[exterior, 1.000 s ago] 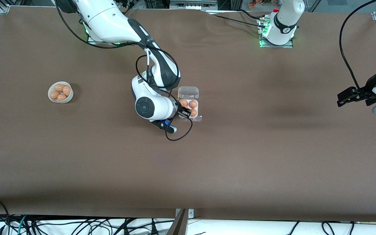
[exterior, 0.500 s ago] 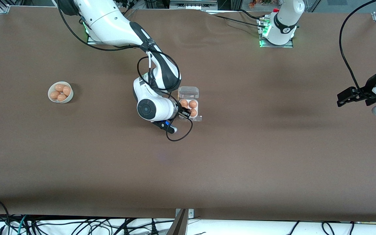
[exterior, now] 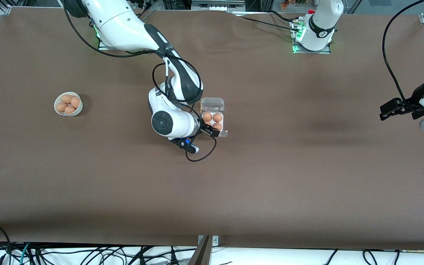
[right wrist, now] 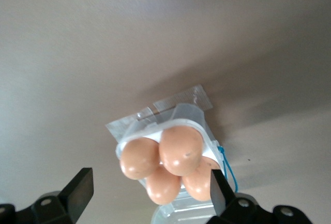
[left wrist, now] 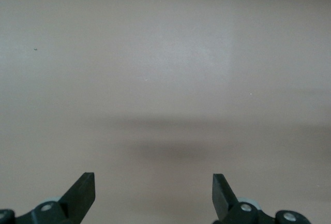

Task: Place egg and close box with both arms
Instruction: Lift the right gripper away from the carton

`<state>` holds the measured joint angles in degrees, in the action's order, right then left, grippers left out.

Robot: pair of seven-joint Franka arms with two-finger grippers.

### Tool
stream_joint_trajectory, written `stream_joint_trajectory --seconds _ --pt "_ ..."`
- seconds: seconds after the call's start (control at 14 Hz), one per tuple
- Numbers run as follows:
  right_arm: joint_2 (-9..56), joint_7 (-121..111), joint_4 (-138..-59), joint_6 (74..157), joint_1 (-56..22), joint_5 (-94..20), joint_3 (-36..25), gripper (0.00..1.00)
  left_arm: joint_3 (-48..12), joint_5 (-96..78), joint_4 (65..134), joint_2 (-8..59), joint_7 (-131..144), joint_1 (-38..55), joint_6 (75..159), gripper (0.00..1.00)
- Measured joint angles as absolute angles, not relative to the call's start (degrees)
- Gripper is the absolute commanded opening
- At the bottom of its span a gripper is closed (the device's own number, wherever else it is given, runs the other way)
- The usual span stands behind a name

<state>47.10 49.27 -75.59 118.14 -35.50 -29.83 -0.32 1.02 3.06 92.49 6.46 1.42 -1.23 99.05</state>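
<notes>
The box stands mid-table with its clear lid folded back open. Several orange-brown eggs fill its white tray. My right gripper hovers low over the corner of the box toward the right arm's end and hides one cell in the front view. In the right wrist view this gripper is open. An egg rests in the tray between the spread fingers, and neither finger touches it. My left gripper waits open over bare table at the left arm's end, with nothing between its fingers.
A round white bowl with several more eggs sits toward the right arm's end of the table. A taped clear tab sticks out from the box's edge nearest the front camera. A black cable loops under the right wrist.
My right gripper has opened from half open, letting go of the egg into the box, and its wrist has shifted slightly. The left arm has not moved.
</notes>
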Motion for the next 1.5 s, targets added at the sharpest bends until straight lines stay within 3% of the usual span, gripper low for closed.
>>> stream_joint_trajectory --seconds 0.43,1.0,1.21,1.5 --pt "45.2 49.1 -73.8 117.5 -33.4 -28.7 -4.7 1.00 1.0 3.1 92.5 6.7 1.4 -1.2 99.0 1.00" --pt "40.1 42.1 -74.0 108.7 -31.7 -17.7 -11.6 1.00 0.9 3.1 92.5 6.9 1.4 -1.2 99.0 1.00" --pt "35.0 34.2 -77.7 107.6 -25.9 -10.7 -8.8 1.00 0.9 3.1 92.5 7.0 1.4 -1.2 99.0 1.00" --pt "23.1 22.4 -88.1 107.2 -15.8 -0.4 -2.5 1.00 0.9 3.1 92.5 7.0 1.4 -1.2 99.0 1.00"
